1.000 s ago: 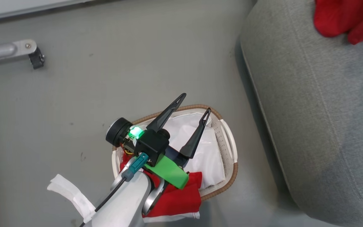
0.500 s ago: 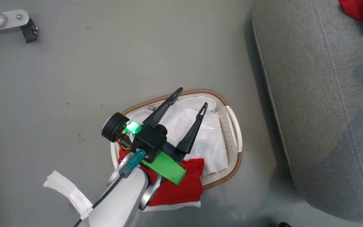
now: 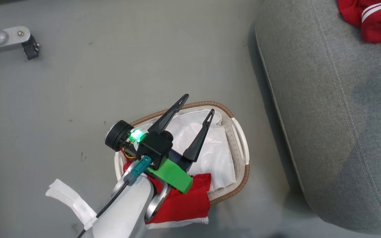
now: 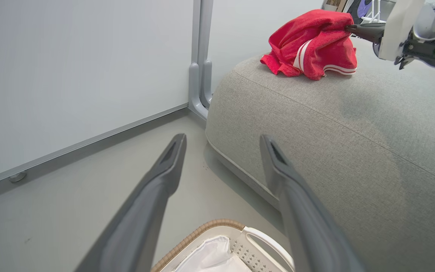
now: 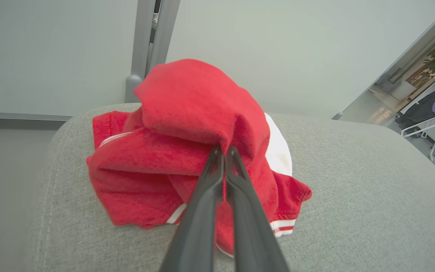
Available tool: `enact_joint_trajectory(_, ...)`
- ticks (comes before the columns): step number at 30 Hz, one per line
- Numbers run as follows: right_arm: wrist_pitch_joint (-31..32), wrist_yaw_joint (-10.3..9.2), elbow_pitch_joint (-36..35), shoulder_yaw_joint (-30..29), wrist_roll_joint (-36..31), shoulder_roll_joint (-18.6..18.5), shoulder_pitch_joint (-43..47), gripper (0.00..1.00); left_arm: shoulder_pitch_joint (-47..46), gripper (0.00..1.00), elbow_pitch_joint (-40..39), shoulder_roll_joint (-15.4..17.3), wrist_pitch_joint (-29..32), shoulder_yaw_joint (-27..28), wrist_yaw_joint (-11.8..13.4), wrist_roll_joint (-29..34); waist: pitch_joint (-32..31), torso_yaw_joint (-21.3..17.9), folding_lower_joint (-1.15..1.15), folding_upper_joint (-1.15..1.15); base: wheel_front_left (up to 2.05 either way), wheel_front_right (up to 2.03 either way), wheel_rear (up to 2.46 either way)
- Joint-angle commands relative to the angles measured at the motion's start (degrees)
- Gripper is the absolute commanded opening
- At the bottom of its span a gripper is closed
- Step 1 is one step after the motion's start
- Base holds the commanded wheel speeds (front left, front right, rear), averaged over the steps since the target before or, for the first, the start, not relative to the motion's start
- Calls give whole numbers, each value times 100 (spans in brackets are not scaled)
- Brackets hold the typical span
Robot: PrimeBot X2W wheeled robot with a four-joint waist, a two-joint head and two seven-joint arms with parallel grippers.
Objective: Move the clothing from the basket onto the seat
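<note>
My left gripper (image 3: 198, 104) stands open above the white basket (image 3: 241, 145), nothing between its fingers. In the basket, red clothing (image 3: 180, 203) lies under my left wrist and hangs over the near rim; the white liner covers the rest. To the right is the grey seat (image 3: 326, 115), with more red clothing (image 3: 372, 18) at its far corner. In the left wrist view the open left gripper (image 4: 223, 139) points past the basket (image 4: 240, 241) at the seat (image 4: 334, 132). There my right gripper (image 4: 349, 27) is shut on the striped clothing (image 4: 312, 45). The right gripper (image 5: 223, 151) pinches a fold of clothing (image 5: 187, 113) resting on the seat (image 5: 353, 189).
A metal leg with a black foot (image 3: 28, 49) reaches in at the upper left over the grey floor. A pale wall panel and a grey post (image 4: 200, 56) stand behind the seat. A narrow strip of floor separates basket and seat.
The head camera has shifted between frames. My left gripper stays open over the basket. The red clothing at the seat's far corner now shows its white stripes.
</note>
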Motion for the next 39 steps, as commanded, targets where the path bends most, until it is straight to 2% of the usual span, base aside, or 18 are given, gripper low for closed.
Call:
enact_joint_trajectory(1,-27,-8,-38,68,35,1,150,100,115,100,26,-13,-5,30,-16,-23,-170,0,0,55,0,0,0)
enact_joint_trajectory(13,-27,-8,-562,956,359,50,508,100,623,100,49,-87,-5,616,-16,-90,-1204,134,0,55,0,0,0)
enact_joint_trajectory(21,-27,-8,-917,1632,745,244,755,100,1076,100,30,-131,-5,1214,16,-32,-1834,381,0,55,0,0,0)
enact_joint_trajectory(29,-28,-8,-1465,1983,1133,594,1447,100,1607,100,-83,-173,-5,1959,97,-14,-2152,618,0,55,0,0,0)
enact_joint_trajectory(39,-28,-8,-2347,1986,1426,1232,2716,100,2253,100,-173,-222,-4,2799,173,77,-2329,854,0,55,0,0,0)
